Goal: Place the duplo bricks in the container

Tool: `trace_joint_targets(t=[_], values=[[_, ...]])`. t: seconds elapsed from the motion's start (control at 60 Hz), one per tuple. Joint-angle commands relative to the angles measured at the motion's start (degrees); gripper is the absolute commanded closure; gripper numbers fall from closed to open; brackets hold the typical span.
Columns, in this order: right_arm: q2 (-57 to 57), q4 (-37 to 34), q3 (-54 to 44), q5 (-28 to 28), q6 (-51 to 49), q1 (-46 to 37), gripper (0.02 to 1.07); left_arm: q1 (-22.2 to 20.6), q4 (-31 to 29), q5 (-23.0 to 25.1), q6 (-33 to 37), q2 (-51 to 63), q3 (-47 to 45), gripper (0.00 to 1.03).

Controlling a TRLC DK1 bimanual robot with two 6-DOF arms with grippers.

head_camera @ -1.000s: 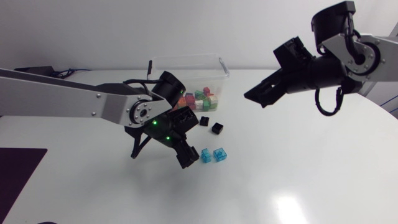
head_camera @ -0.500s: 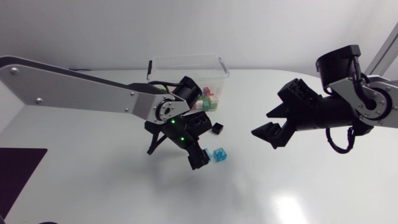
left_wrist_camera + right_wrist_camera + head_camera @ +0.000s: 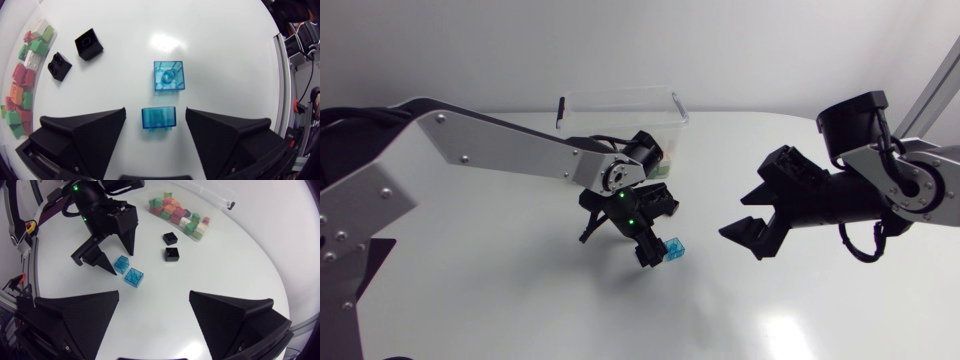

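Translucent blue duplo brick (image 3: 159,118) is sitting centred beneath the wide-open left claw (image 3: 155,109); lowering squarely before closing is looking safest.

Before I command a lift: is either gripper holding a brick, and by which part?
Nothing is held. The left gripper stands open around a blue brick without touching it; the right gripper is open and empty.

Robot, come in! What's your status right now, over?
Left gripper open, straddling one blue brick, not touching. Right gripper open, empty. Second blue brick, two black bricks loose outside container. Nothing blocking.
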Motion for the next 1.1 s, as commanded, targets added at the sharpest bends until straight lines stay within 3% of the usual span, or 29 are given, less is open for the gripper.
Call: trace_joint_targets(t=[0.0, 0.133, 0.233, 0.4, 0.683, 1.083], values=[[0.8, -0.1, -1.7, -0.2, -1.4, 0.7, 0.06, -1.0, -1.1, -1.0, 0.5, 2.3, 1.9, 0.38], [2.3, 0.0, -1.1, -0.2, -2.0, 0.7, 0.06, -1.3, -1.8, -2.4, 0.4, 3.8, 2.5, 0.53], [4.0, 0.0, -0.3, -0.1, -2.8, 0.9, 0.06, -1.3, -2.2, -2.8, 0.4, 4.0, 2.4, 0.77], [8.2, -0.5, 2.2, 0.1, -6.1, 3.0, 0.06, -1.1, -6.2, -4.2, 0.7, 2.8, 2.3, 0.8], [16.4, -0.7, 6.0, 0.8, -17.3, 9.7, 0.06, 0.2, -6.4, -4.2, 0.5, -10.3, -3.3, 0.8], [28.7, -5.8, 14.4, 1.9, -32.4, 12.3, 0.06, 7.8, -4.7, -4.1, -1.8, -25.0, -5.0, 0.8]])
